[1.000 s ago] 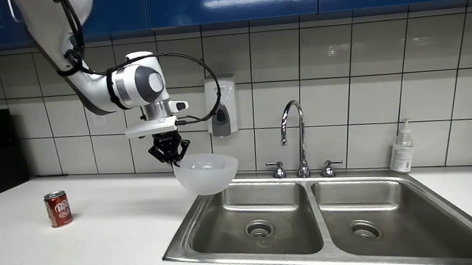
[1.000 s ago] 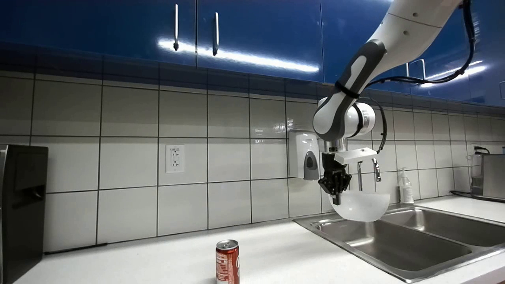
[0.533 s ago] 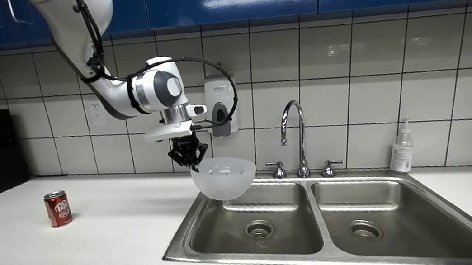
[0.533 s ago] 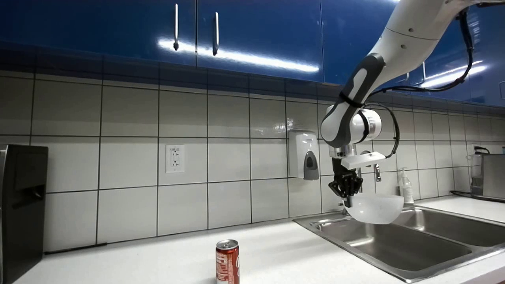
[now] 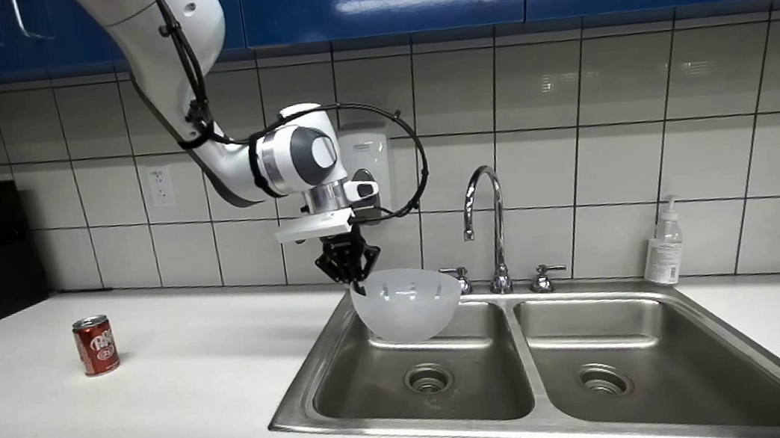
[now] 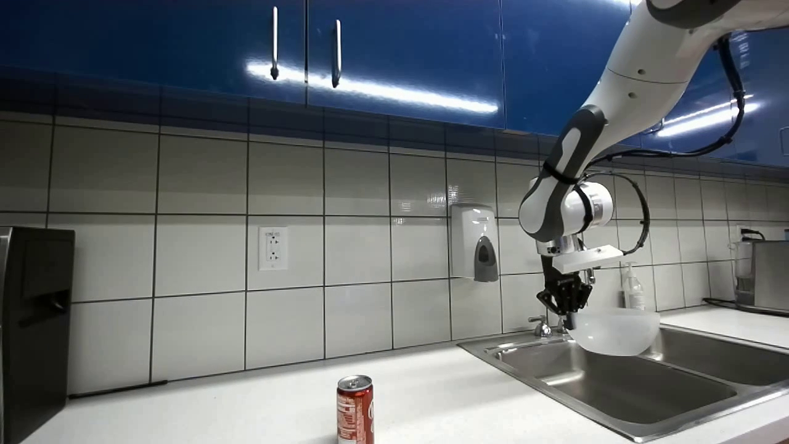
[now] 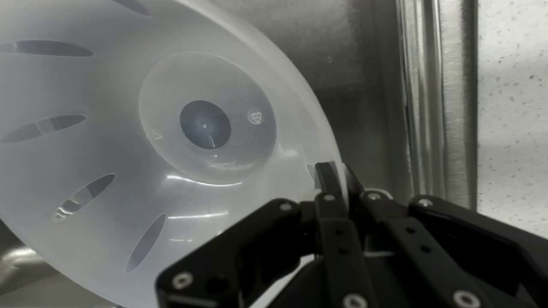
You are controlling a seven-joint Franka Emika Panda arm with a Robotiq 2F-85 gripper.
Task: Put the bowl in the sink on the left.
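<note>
A frosted, see-through white bowl [image 5: 408, 311] hangs from my gripper [image 5: 358, 288] over the back left part of the left sink basin [image 5: 369, 403]. In an exterior view the bowl [image 6: 616, 336] hangs to the right of the gripper [image 6: 571, 322], above the steel sink. In the wrist view the gripper [image 7: 342, 173] is shut on the rim of the bowl [image 7: 128, 149], with one finger inside the wall and one outside. The bowl is roughly upright, with its opening up. The sink's steel edge [image 7: 454, 107] and the white counter show beside it.
The faucet [image 5: 499, 235] and its handles stand behind the sink, close to the bowl's right side. The right basin [image 5: 683, 384] lies beyond a divider. A red can [image 5: 97, 346] stands on the counter at left. A soap bottle [image 5: 664, 251] stands behind the right basin.
The arm has carried the bowl rightward and somewhat lower, from the sink's left back corner to over the left basin. The grip on the rim is kept.
</note>
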